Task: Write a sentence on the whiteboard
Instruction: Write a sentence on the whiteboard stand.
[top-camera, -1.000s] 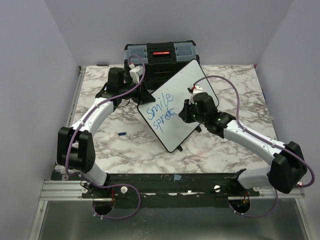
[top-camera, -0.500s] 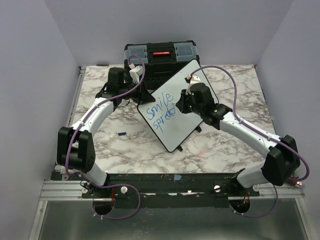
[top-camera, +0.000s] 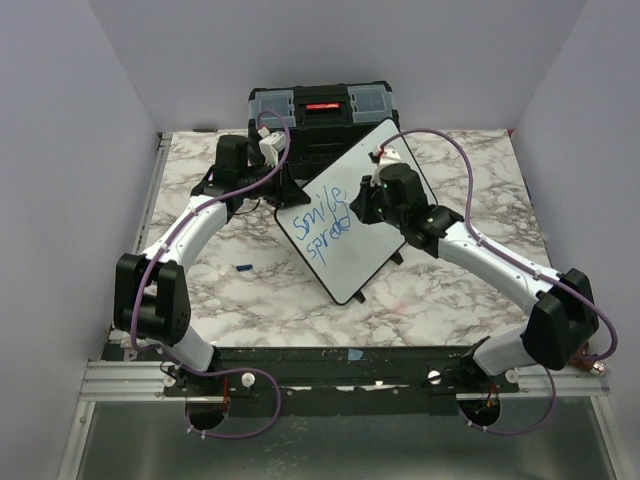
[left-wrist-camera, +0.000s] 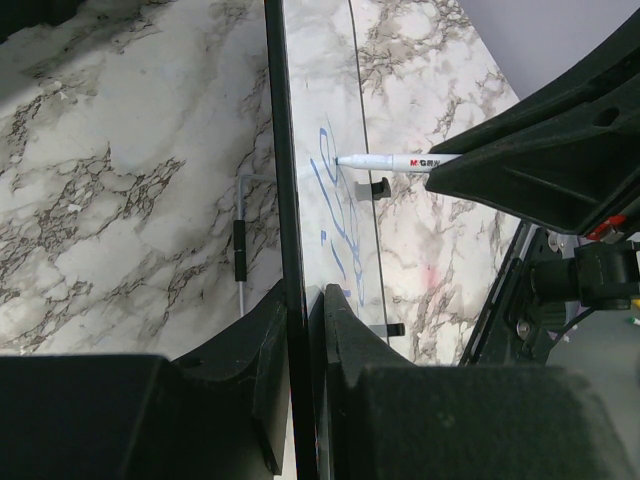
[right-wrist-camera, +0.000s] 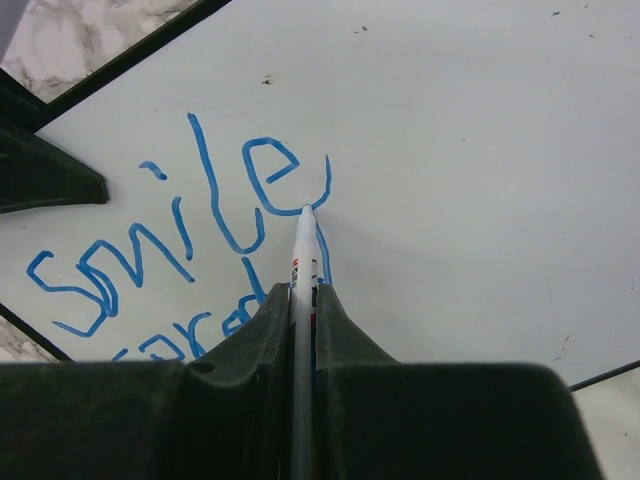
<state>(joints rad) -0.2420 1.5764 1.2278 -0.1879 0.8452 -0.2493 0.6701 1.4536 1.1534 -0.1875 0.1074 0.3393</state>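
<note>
Marble-pattern table (top-camera: 250, 300), white with grey veins, matte. Well left of the whiteboard (top-camera: 345, 262), a small dark blue oblong piece (top-camera: 243, 267) lies flat on the table; too small to say what it is. White-shelled left arm (top-camera: 185, 235) with black joints and a purple cable reaches to the whiteboard's left edge. The left gripper (top-camera: 287, 195) is black plastic, and in the left wrist view its jaws (left-wrist-camera: 303, 300) are pressed onto the whiteboard's thin black rim (left-wrist-camera: 285, 200), one finger on each face. The whiteboard is a glossy white rectangle with rounded corners, set cornerwise on the table, far corner up against the black toolbox (top-camera: 322, 112) behind it; the toolbox has clear lid compartments and a red strip. A thin wire foot (left-wrist-camera: 240, 250) shows on the whiteboard's back side. The sentence (top-camera: 325, 222) is blue marker, slanted loopy letters in two lines on the whiteboard's left half: "smile" (right-wrist-camera: 180, 235) above, "spread" below, the lower line partly hidden by the fingers in the right wrist view. The marker (right-wrist-camera: 302, 262) is a slim white barrel with small print and a rounded tip, the tip touching the whiteboard at the tail of the "e" in "smile". The right gripper (right-wrist-camera: 303, 295) has black tapered fingers, jaws pinching the marker barrel, and sits over the whiteboard's middle (top-camera: 362, 207). White right arm (top-camera: 490, 265) with a looping purple cable runs off past the whiteboard's right edge.
</note>
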